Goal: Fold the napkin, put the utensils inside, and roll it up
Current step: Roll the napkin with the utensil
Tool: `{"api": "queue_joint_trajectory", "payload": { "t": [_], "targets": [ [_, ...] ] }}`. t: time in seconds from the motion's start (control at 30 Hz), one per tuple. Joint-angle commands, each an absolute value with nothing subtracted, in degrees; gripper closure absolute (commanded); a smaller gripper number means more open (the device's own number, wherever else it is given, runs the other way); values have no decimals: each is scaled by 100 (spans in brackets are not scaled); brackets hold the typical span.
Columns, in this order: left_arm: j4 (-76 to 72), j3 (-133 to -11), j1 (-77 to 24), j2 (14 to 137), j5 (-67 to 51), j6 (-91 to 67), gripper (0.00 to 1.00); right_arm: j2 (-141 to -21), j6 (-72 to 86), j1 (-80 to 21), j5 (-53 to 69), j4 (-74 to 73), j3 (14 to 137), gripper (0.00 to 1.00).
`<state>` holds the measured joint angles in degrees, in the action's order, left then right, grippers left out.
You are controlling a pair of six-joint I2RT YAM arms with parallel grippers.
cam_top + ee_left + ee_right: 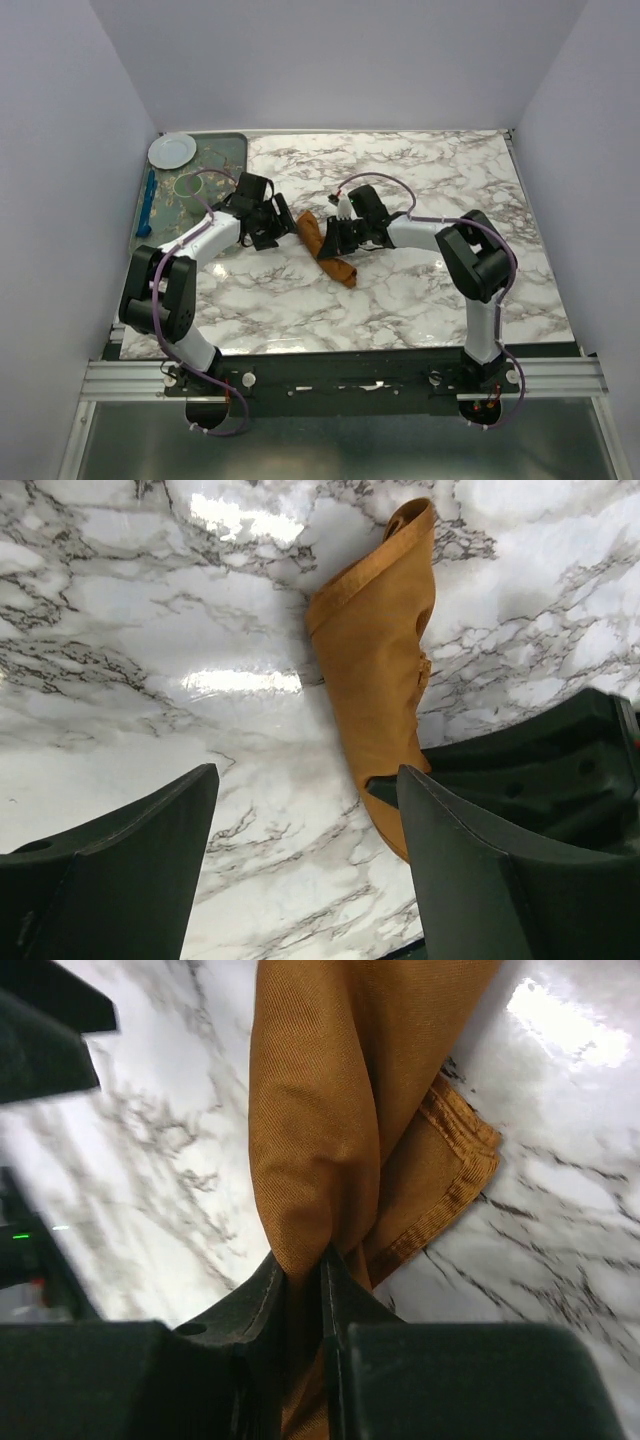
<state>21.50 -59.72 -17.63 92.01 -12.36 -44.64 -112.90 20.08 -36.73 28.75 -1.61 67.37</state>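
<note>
Marble desk point(420, 180), white with grey veins, under everything. Dark green tray point(228, 150) at its far left corner. Left arm point(165, 290) and right arm point(480, 260) both bent inward, meeting near the desk's middle.

Rust-orange napkin point(325, 248) between them, bunched into a long narrow roll. Lying slantwise on the marble, one end toward the far side, the other toward the near right. From the right wrist: folds gathered upward, a stitched hem corner resting on the desk.

Right tool point(340, 238) narrow, pinching a fold of napkin between its fingertips. Left tool point(270, 228) wide, gripping nothing, bare marble between its fingers. Just beside the napkin's left side, with the cloth's lower end close to one finger point(470, 880) in the left wrist view; touching or not, cannot tell.

White plate point(173, 150) at the tray's far left corner. Blue utensil point(148, 203) along the tray's left edge, well apart from the napkin.
</note>
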Motion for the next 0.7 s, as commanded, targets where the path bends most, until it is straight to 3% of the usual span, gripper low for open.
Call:
{"api": "queue_joint_trajectory", "payload": {
  "t": [0.0,0.2,0.67],
  "targets": [
    [1995,-5801,-1933,9316,-1327,-4649,18,-12005,3154,-3385,5087,1008,6496,81],
    [1793,-6160,-2179,9834,-1424,-4685,18,-12322,3990,-2998,5800,2178,6065,81],
    [1899,-6495,-2461,10653,-906,-5080,22,-12402,4236,-2865,6117,2592,5906,77]
  ]
}}
